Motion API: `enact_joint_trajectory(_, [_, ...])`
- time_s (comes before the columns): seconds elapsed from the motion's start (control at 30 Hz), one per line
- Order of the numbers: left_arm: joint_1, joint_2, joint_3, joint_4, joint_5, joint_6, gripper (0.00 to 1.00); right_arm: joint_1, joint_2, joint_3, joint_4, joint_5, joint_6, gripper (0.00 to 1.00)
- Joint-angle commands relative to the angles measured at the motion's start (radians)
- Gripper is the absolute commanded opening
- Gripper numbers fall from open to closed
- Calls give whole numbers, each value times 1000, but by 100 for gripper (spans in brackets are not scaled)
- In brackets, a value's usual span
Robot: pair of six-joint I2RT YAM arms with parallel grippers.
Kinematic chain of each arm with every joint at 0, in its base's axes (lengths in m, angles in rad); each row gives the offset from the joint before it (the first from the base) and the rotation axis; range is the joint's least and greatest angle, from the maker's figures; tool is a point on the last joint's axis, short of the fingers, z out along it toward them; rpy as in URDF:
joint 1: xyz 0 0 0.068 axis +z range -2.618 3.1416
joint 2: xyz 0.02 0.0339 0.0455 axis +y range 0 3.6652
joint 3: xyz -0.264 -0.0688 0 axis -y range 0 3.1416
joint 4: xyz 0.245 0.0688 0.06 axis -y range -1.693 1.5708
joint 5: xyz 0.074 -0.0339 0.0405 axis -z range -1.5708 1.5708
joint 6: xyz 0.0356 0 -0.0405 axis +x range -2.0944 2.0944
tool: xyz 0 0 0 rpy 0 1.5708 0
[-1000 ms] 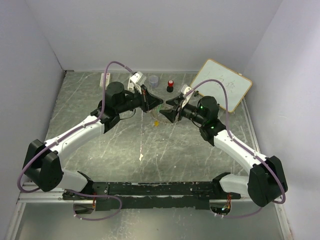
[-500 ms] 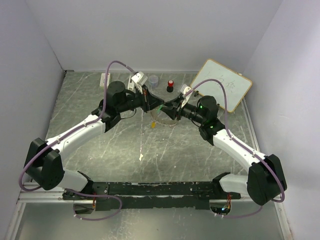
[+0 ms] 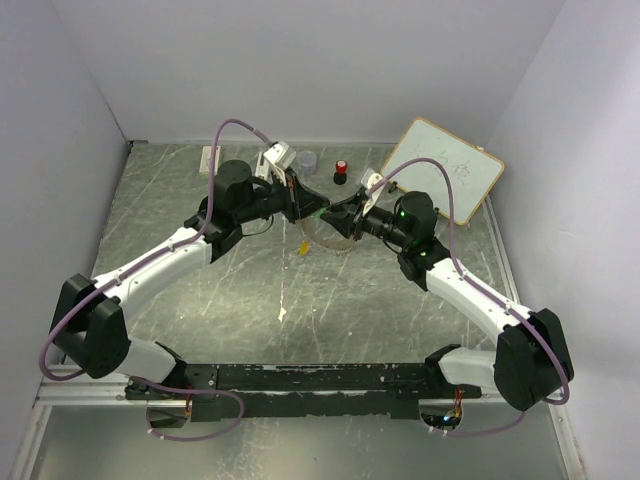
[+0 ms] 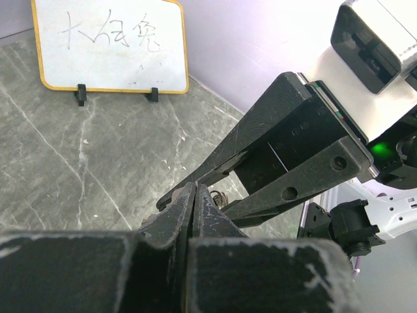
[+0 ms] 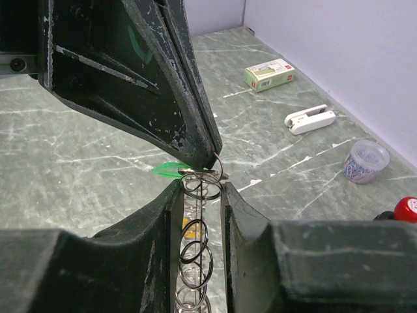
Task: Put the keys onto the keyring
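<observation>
Both grippers meet above the middle of the table. My left gripper is shut, and the green key sticks out sideways from its tips. The keyring, a chain of silver loops, hangs between the fingers of my right gripper, which are closed against its top loop. The yellow key dangles lower on the ring. In the left wrist view my pressed-together left gripper faces the right gripper's black fingers, with a bit of keyring showing.
A whiteboard leans at the back right. A red-capped knob, a cup of paper clips, a white stapler and a small box sit along the back edge.
My right gripper has stayed at the left gripper's tips and narrowed its fingers onto the keyring. The left arm has barely shifted and stays shut.
</observation>
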Motion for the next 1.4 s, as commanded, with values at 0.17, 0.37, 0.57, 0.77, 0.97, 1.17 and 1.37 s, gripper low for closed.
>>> enact_joint_trajectory(0.17, [0, 16, 71, -11, 27, 9, 7, -5, 0, 20, 3, -23, -55, 3])
enact_joint_trajectory(0.37, [-1, 36, 109, -71, 35, 32, 7, -5, -9, 17, -14, -36, -90, 0])
enact_joint_trajectory(0.57, [0, 58, 160, -169, 38, 97, 7, -5, -18, 13, -27, -52, -117, 0])
enact_joint_trajectory(0.77, [3, 91, 209, -247, 69, 141, 7, -4, -28, 8, -39, -65, -136, 0])
enact_joint_trajectory(0.97, [8, 114, 241, -283, 92, 162, 7, -4, -33, 8, -51, -85, -150, 0])
enact_joint_trajectory(1.17, [20, 135, 254, -305, 109, 168, 7, -3, -44, 2, -50, -96, -159, 0])
enact_joint_trajectory(1.37, [35, 144, 251, -308, 116, 164, 7, -1, -50, -1, -50, -102, -163, 0])
